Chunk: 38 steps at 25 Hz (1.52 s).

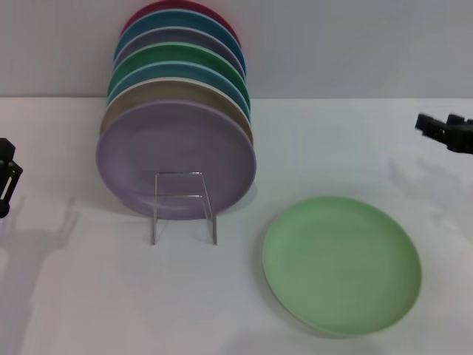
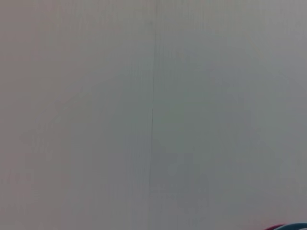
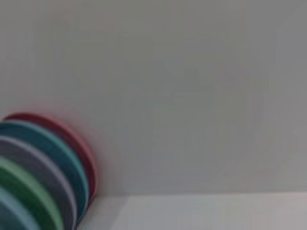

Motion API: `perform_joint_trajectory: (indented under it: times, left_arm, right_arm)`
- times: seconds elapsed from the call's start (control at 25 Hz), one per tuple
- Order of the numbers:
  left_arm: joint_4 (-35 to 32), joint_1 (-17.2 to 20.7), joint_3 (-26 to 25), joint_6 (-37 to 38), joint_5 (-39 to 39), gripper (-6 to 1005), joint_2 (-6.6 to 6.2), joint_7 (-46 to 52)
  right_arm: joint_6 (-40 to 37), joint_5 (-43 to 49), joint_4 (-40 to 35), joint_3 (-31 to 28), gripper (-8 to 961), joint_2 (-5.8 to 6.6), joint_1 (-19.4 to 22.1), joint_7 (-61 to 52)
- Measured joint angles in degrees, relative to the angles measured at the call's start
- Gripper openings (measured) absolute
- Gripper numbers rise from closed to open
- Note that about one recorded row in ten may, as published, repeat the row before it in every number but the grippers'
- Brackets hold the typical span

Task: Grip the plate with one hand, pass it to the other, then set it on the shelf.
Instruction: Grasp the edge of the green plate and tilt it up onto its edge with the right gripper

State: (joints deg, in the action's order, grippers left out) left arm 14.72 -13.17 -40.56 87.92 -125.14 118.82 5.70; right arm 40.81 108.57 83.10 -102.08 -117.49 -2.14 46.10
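Observation:
A light mint-green plate (image 1: 341, 264) lies flat on the white table, right of centre and near the front. The shelf (image 1: 183, 205), a thin silvery wire stand, is left of it, with a lavender plate (image 1: 176, 159) leaning in it. My left gripper (image 1: 7, 181) is at the far left edge of the head view, well away from the plate. Part of my right gripper (image 1: 446, 131) shows at the far right edge, above and behind the plate. Neither holds anything.
Behind the lavender plate stands a row of upright plates (image 1: 181, 78) in tan, blue, green, purple, teal and red; the same row (image 3: 43, 167) shows in the right wrist view. A grey wall (image 2: 153, 96) fills the left wrist view.

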Motion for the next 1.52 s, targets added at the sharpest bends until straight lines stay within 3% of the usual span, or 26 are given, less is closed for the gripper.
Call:
perform_joint_trajectory:
  times: [0.04,0.16,0.24,0.32,0.36,0.44,0.48,0.64,0.84,1.12,1.32,1.52]
  left_arm:
    - [0.1,-0.3,0.5,0.0,0.0,846,0.00,0.0]
    - [0.2,-0.4,1.0,0.1,0.0,846,0.01,0.0]
    - [0.6,-0.7,1.3,0.1,0.0,846,0.00,-0.1]
    - [1.0,-0.7,1.3,0.1,0.0,846,0.03,-0.1]
    - [1.0,-0.7,1.3,0.1,0.0,846,0.03,-0.1]
    - [1.8,-0.8,1.4,0.0,0.1,846,0.08,-0.4]
    - [1.8,-0.8,1.4,0.0,0.1,846,0.08,-0.4]
    - [2.7,-1.3,0.9,0.3,0.3,846,0.09,-0.5]
    - [2.9,-2.0,0.3,0.3,0.4,846,0.09,-0.6]
    - [2.9,-2.4,-0.2,0.2,0.5,846,0.09,-0.6]
    - [2.4,-2.5,-3.8,-1.2,0.5,846,0.07,-0.6]
    - [1.9,-2.5,-4.9,-1.5,0.5,847,-0.01,-0.6]
  right_arm:
    - [7.7,5.6,0.0,-5.0,601,-0.01,-3.5,-3.9]
    - [14.3,11.6,0.3,-8.2,602,0.12,-7.1,-7.8]
    - [23.3,19.8,0.7,-11.5,602,0.37,-12.7,-11.6]
    - [28.4,23.8,-0.5,-13.6,601,0.44,-16.5,-12.6]
    - [28.4,23.8,-0.5,-13.6,601,0.44,-16.5,-12.6]
    - [34.0,27.4,-3.3,-16.5,601,1.03,-21.1,-12.9]
    - [34.0,27.4,-3.3,-16.5,600,1.03,-21.1,-12.9]
    - [41.3,30.5,-7.5,-20.6,600,2.69,-26.7,-13.6]
    - [47.8,32.7,-8.8,-20.9,600,4.05,-29.9,-15.2]
    - [50.6,34.9,-12.5,-20.6,601,4.11,-31.0,-15.4]
    - [50.7,35.1,-16.0,-20.6,601,4.11,-31.6,-15.4]
    - [50.2,36.3,-18.1,-20.6,601,3.45,-31.6,-15.5]
